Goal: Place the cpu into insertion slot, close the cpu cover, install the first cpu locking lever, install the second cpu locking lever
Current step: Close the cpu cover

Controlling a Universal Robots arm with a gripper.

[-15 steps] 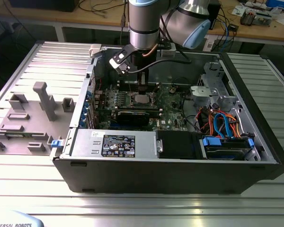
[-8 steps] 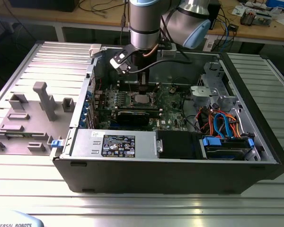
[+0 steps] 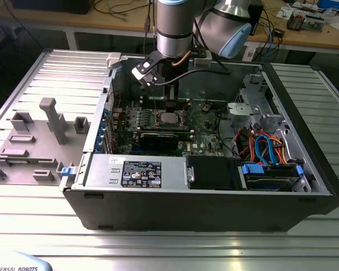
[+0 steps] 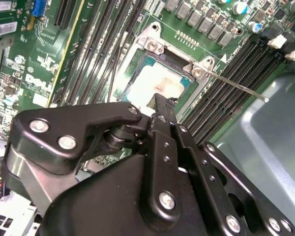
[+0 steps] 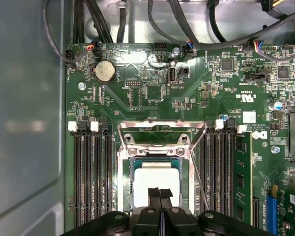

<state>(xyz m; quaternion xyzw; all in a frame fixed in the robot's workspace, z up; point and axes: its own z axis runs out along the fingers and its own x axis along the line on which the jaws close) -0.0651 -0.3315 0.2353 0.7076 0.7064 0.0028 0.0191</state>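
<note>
Tool [image 5: 160, 192] fingers pinched together, nothing between; tips on or just above the small flat square silvery-grey cpu [image 5: 155, 172]. Chip sits right under tool tips in the silver-rimmed square insertion slot [image 5: 162, 130]. Thin silvery frame cover [image 5: 155, 149] looks raised beside it. Risk: off-centre push skews chip, bends pins. Thin wire lever [image 4: 236, 88] beside tool seems unlatched, cover not yet closed. Chip flat, top facing tool; square, no real long axis, edges parallel w/ black memory slots [image 5: 86, 182].

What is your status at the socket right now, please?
Gripper shut, tips over cpu. Cpu seated, cover raised beside it. One lever sticks out unlatched. Nothing in the way.
</note>
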